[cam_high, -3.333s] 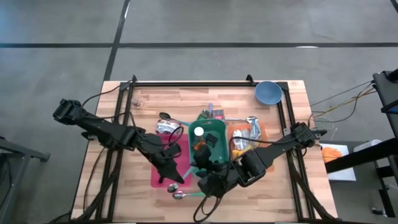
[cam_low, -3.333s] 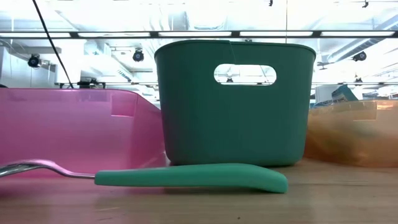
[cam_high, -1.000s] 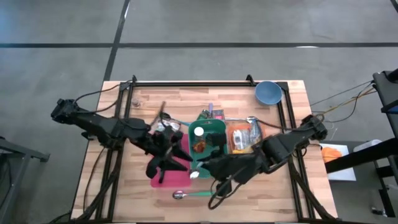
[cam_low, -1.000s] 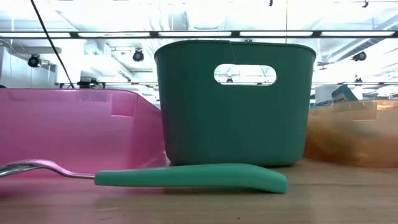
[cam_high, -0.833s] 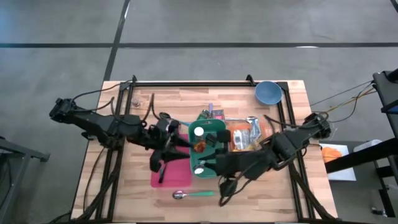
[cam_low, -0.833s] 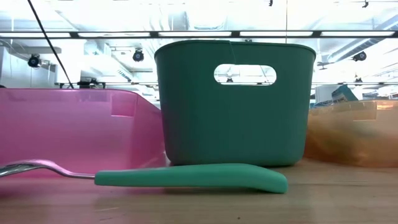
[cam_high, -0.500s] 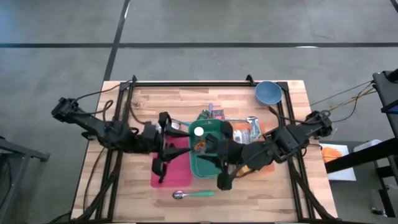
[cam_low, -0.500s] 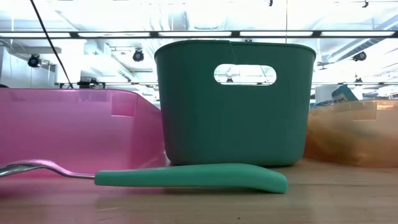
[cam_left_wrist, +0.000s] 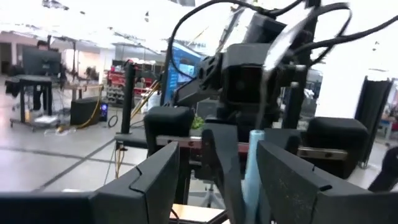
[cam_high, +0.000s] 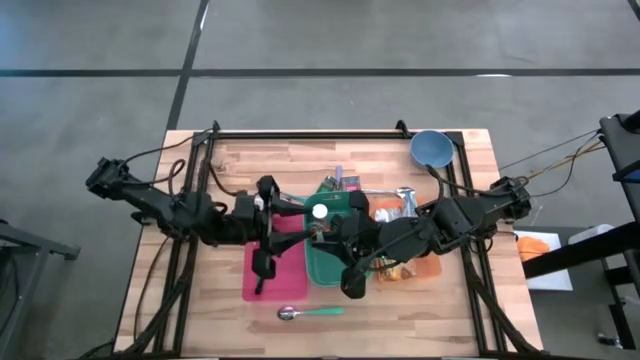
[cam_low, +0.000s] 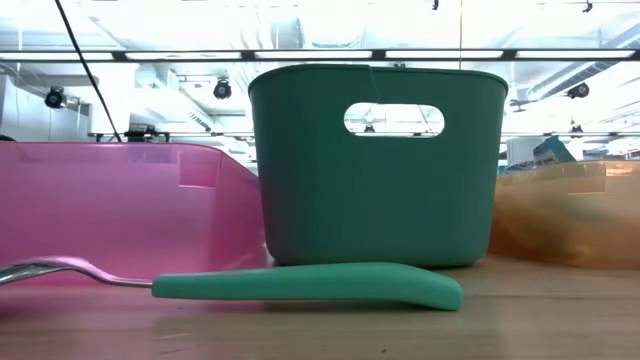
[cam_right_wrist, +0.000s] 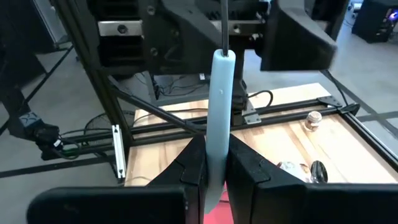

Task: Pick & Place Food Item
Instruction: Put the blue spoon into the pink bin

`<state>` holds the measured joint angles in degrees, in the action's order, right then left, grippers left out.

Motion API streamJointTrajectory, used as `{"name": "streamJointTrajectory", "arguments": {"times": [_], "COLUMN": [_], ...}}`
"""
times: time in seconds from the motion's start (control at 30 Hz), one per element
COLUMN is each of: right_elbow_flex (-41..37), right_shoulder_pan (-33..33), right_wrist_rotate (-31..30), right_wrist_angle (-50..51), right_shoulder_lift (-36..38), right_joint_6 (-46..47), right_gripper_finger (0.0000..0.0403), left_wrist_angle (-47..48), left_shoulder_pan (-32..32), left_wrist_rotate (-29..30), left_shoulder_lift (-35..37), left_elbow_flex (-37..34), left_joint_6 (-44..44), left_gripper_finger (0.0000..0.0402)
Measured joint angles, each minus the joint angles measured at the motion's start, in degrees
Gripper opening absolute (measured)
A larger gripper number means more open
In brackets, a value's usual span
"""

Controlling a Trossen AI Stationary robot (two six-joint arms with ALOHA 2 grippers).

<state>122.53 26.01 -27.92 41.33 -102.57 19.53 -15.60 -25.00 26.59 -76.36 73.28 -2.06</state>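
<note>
Overhead looked straight down on my table (cam_high: pixel 300 160); low sat at tabletop, close against the green bin (cam_low: pixel 375 165) both shared

Green bin (cam_high: pixel 330 262) sits between pink bin (cam_high: pixel 280 285) and orange bin (cam_high: pixel 425 268).

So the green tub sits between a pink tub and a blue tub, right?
Not quite. The green tub does sit in the middle, with the pink tub on one side, but the tub on the other side is orange, not blue. The low view shows all three side by side.
</note>
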Motion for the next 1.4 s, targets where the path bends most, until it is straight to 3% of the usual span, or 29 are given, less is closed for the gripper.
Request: {"name": "streamJointTrajectory", "arguments": {"times": [0.2, 0.97, 1.13, 1.33, 1.4], "right_elbow_flex": [-0.1, -0.1, -0.1, -0.1, -0.1], "right_shoulder_pan": [-0.8, -1.2, -1.2, -1.1, -1.1], "right_wrist_rotate": [1.3, 3.0, 3.0, 3.2, 3.3], "right_wrist_angle": [-0.2, -3.1, -3.2, -3.4, -3.5], "right_shoulder_lift": [-0.6, -1.5, -1.5, -1.5, -1.5], "right_joint_6": [0.0, -0.2, -0.2, 0.2, 0.2], "right_gripper_finger": [0.0029, 0.0029, 0.0029, 0.0029, 0.0029], "left_wrist_angle": [0.0, 2.3, 2.3, 2.2, 2.1], "left_shoulder_pan": [0.4, 0.5, 0.5, 0.5, 0.5], "left_wrist_rotate": [-4.2, -8.3, -10.2, -12.2, -12.1], "left_shoulder_lift": [-0.4, -0.8, -0.8, -0.8, -0.8], "left_elbow_flex": [0.3, 0.7, 0.7, 0.7, 0.7], "left_joint_6": [-1.4, -8.8, -9.0, -9.0, -9.9], "left_gripper_finger": [0.0214, 0.0206, 0.0146, 0.0024, 0.0013]}}
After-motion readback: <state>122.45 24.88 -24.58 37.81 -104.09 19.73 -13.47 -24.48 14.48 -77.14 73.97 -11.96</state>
